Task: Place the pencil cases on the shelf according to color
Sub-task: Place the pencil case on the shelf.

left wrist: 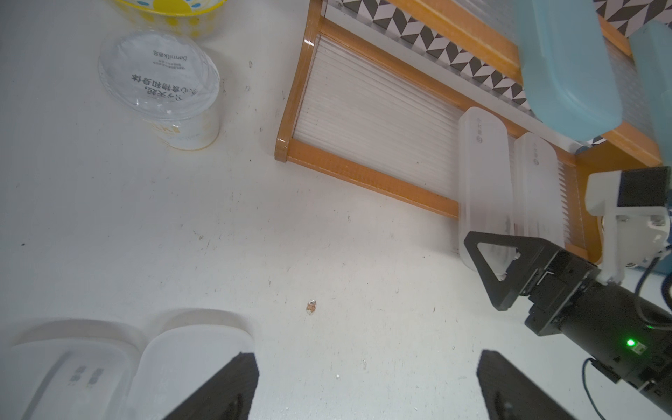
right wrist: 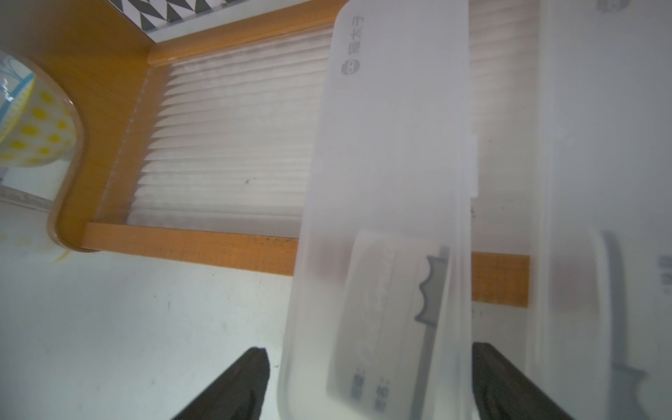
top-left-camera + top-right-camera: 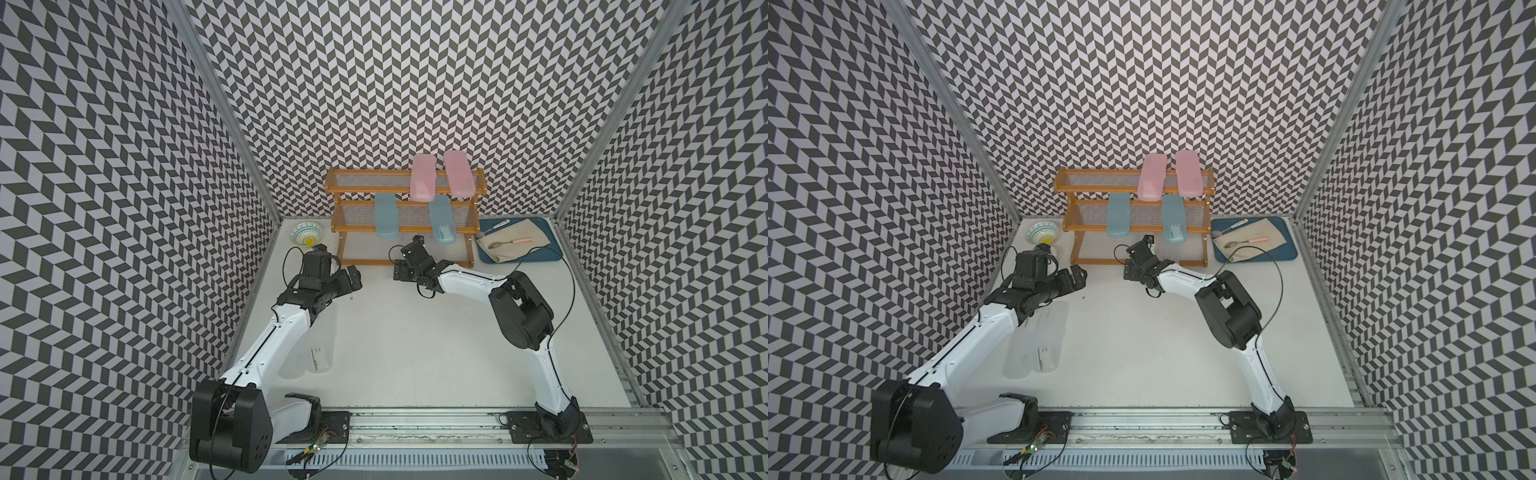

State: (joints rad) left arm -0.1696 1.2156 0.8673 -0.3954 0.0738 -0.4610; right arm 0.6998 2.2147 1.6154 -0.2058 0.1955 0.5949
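Observation:
The shelf [image 3: 365, 171] stands at the back of the table. Two pink pencil cases [image 3: 423, 178] [image 3: 458, 173] lie on its top tier and two teal ones [image 3: 386, 217] [image 3: 442, 219] on the middle tier. Two frosted clear cases [image 1: 483, 174] [image 1: 538, 189] lie on the bottom tier, their near ends jutting over the front rail. My right gripper [image 2: 371, 351] is open astride the near end of one clear case [image 2: 392, 163], with a gap at one finger. My left gripper [image 1: 367, 356] is open over bare table. Two more clear cases [image 3: 321, 351] [image 3: 293, 361] lie beside the left arm.
A patterned bowl [image 3: 305, 232] and a lidded yogurt cup [image 1: 163, 91] sit left of the shelf. To its right, a blue tray [image 3: 555, 249] holds a cloth and a pink-handled spoon [image 3: 511, 242]. Patterned walls close in three sides.

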